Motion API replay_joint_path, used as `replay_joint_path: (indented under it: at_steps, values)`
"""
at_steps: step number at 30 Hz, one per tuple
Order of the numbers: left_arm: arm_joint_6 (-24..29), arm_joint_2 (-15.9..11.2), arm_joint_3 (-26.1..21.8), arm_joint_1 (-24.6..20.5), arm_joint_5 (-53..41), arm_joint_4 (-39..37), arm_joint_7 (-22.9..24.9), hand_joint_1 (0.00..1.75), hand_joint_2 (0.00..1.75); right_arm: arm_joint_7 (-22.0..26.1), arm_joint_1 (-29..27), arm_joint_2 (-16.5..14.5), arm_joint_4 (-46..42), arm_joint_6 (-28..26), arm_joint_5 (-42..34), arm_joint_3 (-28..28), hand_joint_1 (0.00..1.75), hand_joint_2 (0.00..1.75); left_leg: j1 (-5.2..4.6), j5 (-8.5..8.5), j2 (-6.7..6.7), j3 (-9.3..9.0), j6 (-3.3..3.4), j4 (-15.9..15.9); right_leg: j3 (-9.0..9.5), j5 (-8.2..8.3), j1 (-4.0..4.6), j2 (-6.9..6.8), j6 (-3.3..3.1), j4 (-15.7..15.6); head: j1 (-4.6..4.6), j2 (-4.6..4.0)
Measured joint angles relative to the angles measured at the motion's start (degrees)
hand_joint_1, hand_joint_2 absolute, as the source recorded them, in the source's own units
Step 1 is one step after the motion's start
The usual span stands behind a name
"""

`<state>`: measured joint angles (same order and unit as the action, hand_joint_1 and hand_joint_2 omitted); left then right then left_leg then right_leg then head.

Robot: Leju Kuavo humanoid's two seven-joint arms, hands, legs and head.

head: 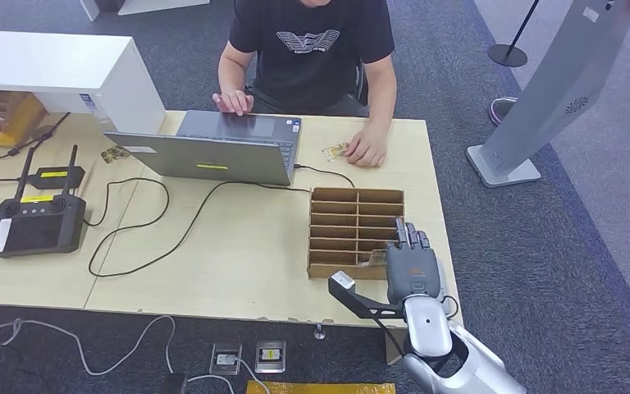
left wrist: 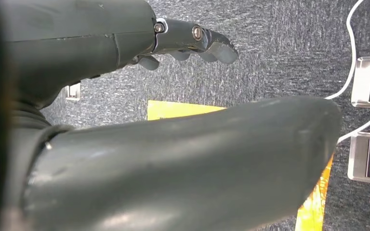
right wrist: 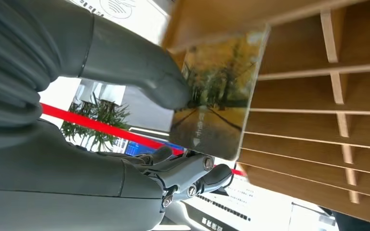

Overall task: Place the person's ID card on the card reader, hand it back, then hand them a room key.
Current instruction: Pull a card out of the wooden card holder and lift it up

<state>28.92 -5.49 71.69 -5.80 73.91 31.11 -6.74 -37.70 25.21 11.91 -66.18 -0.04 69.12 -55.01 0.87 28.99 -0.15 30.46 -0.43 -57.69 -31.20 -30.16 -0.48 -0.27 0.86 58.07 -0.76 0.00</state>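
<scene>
Against the right hand's (right wrist: 125, 144) thumb sits the autumn-print room key card (right wrist: 219, 91), pinched just off the wooden slotted organizer (head: 353, 230). Watch that shallow grip — it could slip mid-handover.

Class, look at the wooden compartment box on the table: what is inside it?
The wooden compartment box has mostly bare slots. The right hand pinches a scenic card at its near edge. The hand covers the nearest right slots in the head view, so their contents cannot be seen.
</scene>
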Motion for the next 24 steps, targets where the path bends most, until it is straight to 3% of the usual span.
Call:
replay_joint_path:
  at_steps: [17,24]
  values:
    - [2.9,-1.5,0.0,0.4,-0.6,4.6,0.3,0.0,0.0,0.0,-0.4,0.0,0.0,-0.5,-0.5,0.0,1.75,1.75,0.0,0.0,0.0,-0.01,0.0,0.0,0.0,0.0,0.0,0.02,0.0,0.0,0.0,0.0]
    - [5.3,-2.3,0.0,1.0,-0.6,7.5,0.2,0.0,0.0,-0.1,-0.5,0.0,-2.5,-5.1,4.7,0.6,1.75,1.75,0.0,0.0,0.01,0.0,0.0,0.0,0.0,0.0,0.0,0.03,0.0,0.0,0.01,0.0]
